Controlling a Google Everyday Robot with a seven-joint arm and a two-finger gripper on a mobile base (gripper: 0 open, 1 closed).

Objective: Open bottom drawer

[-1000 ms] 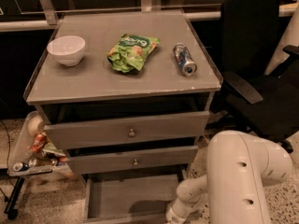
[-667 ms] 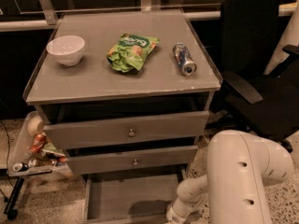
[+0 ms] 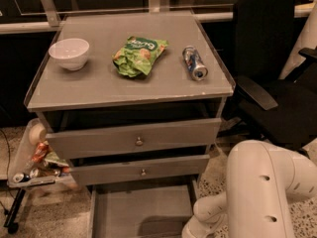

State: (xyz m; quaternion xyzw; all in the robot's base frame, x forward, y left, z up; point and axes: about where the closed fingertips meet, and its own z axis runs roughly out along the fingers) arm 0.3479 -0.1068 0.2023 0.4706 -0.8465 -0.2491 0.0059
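The bottom drawer [image 3: 141, 209] of the grey cabinet stands pulled far out, its plain grey inside showing; its front panel and knob lie below the picture's lower edge. The middle drawer front [image 3: 141, 170] and the top drawer front [image 3: 136, 139] above it each carry a small round knob and sit slightly ajar. My white arm [image 3: 257, 192] comes in at the lower right, and its wrist [image 3: 203, 219] reaches down beside the open drawer's right side. The gripper itself is below the frame's edge.
On the cabinet top lie a white bowl [image 3: 69, 52], a green chip bag [image 3: 138, 55] and a drinks can [image 3: 194, 62] on its side. A black office chair [image 3: 272, 78] stands right of the cabinet. A tray of litter [image 3: 34, 165] hangs at the left.
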